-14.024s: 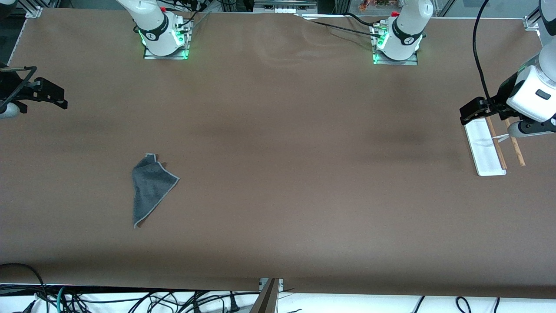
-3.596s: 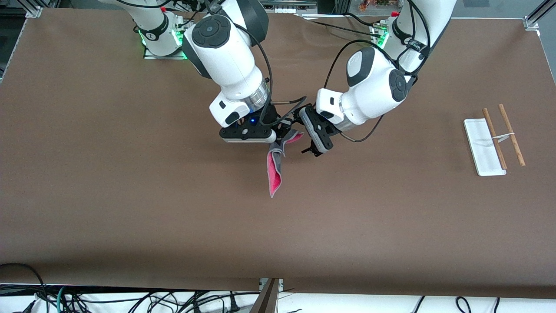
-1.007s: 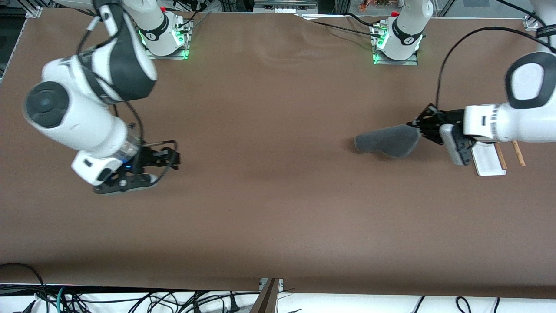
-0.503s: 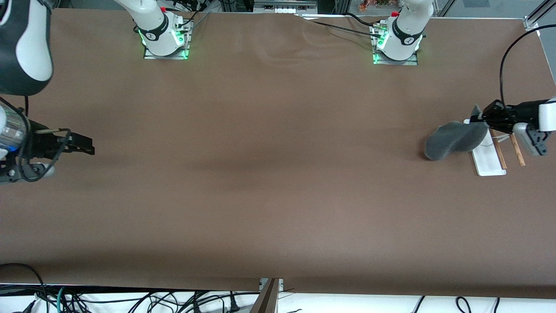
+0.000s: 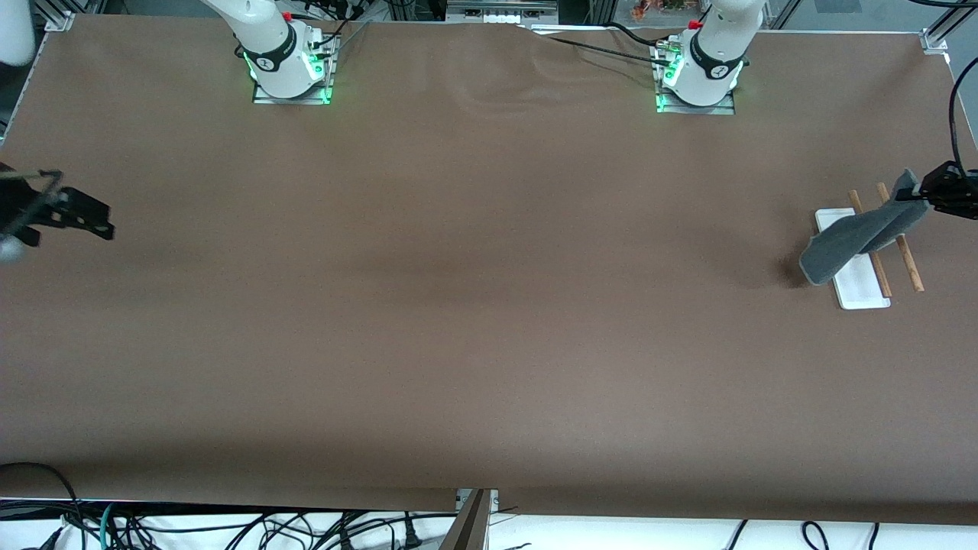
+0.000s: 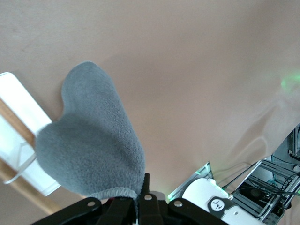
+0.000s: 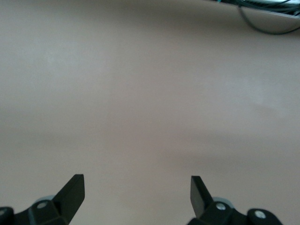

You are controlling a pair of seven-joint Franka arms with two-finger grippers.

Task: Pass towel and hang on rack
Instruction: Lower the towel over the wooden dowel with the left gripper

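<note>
A brown table (image 5: 489, 305) fills the front view, with the two arm bases standing along its top edge. At the right arm's end of the table, the right gripper (image 5: 103, 225) hangs in the air over bare tabletop, its two black fingers (image 7: 72, 190) spread wide apart with nothing between them; this arm is still drawing back toward its side. The middle of the table holds only the brown surface. At the left arm's end stands the rack (image 5: 863, 271), a flat white base with two thin wooden rods. The left gripper (image 5: 921, 195) is up over the rack, its jaws clamped on one edge of the towel (image 5: 859, 237). The towel shows its dark grey side and hangs slanting down from the gripper, crossing over both rods and the white base. In the left wrist view the towel (image 6: 91, 145) droops from the pinched fingers above the rack (image 6: 21, 112)
</note>
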